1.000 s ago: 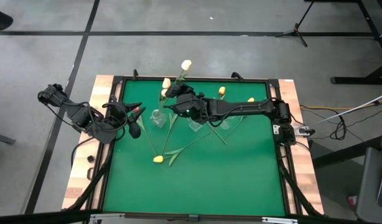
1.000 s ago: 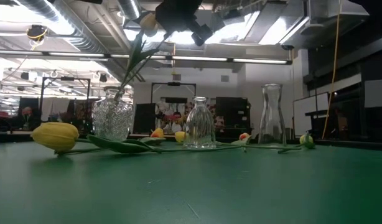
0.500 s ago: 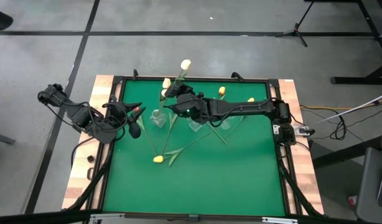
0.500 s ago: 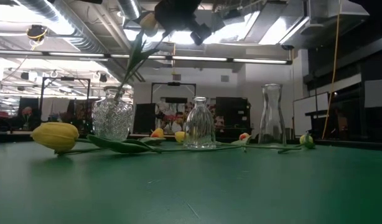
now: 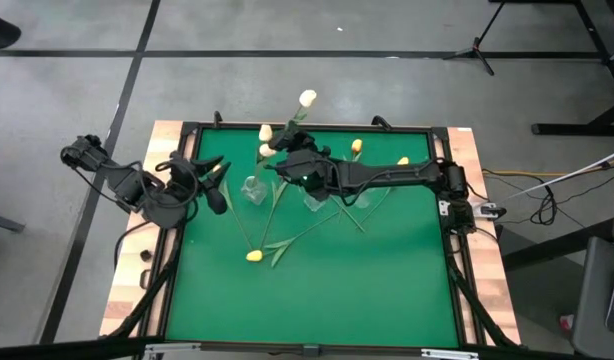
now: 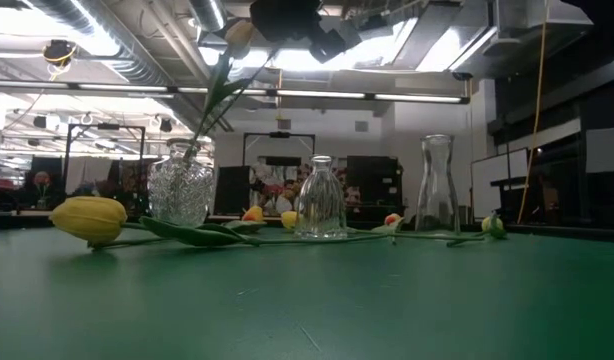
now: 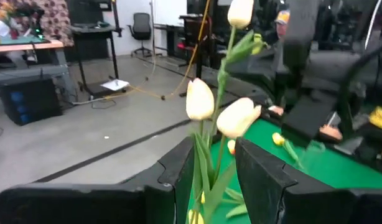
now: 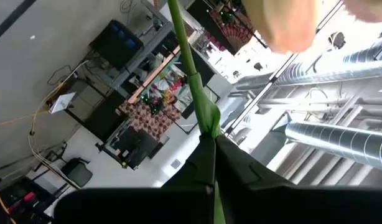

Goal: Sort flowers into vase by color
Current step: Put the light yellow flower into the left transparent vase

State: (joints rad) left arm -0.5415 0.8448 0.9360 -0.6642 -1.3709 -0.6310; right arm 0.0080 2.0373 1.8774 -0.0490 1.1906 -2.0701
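Observation:
My right gripper (image 5: 287, 152) reaches across from the table's right and is shut on a white tulip, whose head (image 5: 307, 97) stands high above the far edge. The tulip's stem slants down toward the textured glass vase (image 5: 252, 188) (image 6: 180, 185). Two more white tulips (image 5: 266, 133) stand in that vase. My left gripper (image 5: 217, 187) hovers open just left of the vase, and its wrist view shows the white heads (image 7: 200, 99) beyond its fingers. A yellow tulip (image 5: 254, 256) (image 6: 87, 218) lies on the mat. Other yellow heads (image 5: 356, 146) lie near the far edge. My right gripper pinches the white tulip's green stem (image 8: 206, 127) between its two fingers, a short way below the head (image 8: 284, 25). The fingers lie across the stem. The tulip is lifted, tilted, with its head above the gripper and its stem running down toward the textured vase's mouth (image 6: 192, 150).
A small glass bottle vase (image 5: 314, 200) (image 6: 320, 197) and a tall carafe (image 5: 359, 197) (image 6: 437, 185) stand right of the textured vase. Stems and leaves (image 5: 297, 235) lie crossed on the green mat's middle. A black frame (image 5: 177, 250) rims the mat; its near half is bare.
My right gripper has risen slightly, and the held tulip has tipped, so its head now lies farther right and toward the far edge. My left gripper has moved a little toward the far edge.

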